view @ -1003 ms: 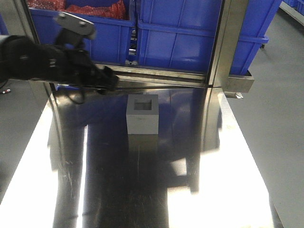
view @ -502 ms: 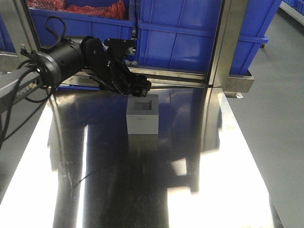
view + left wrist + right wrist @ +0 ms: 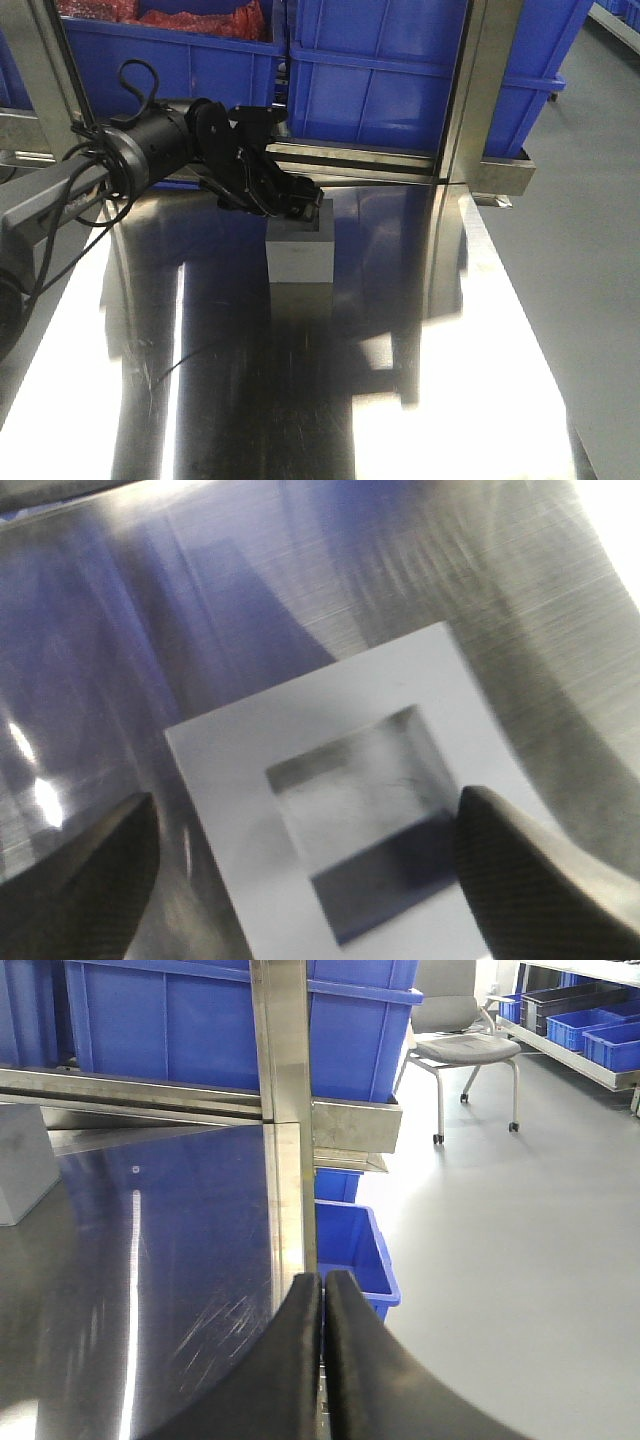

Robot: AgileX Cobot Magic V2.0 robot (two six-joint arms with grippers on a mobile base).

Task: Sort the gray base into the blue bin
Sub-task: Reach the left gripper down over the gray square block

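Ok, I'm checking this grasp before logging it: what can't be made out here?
Front view: the left tool covers the base's top, hiding its recess and any contact.
Left wrist view: blurred; the lower edge cuts off the base, so whether the tool touches it is unclear.
Right wrist view: the left edge cuts the base to a corner.
Front view: the bins' walls hide their insides, except the upper left one's.
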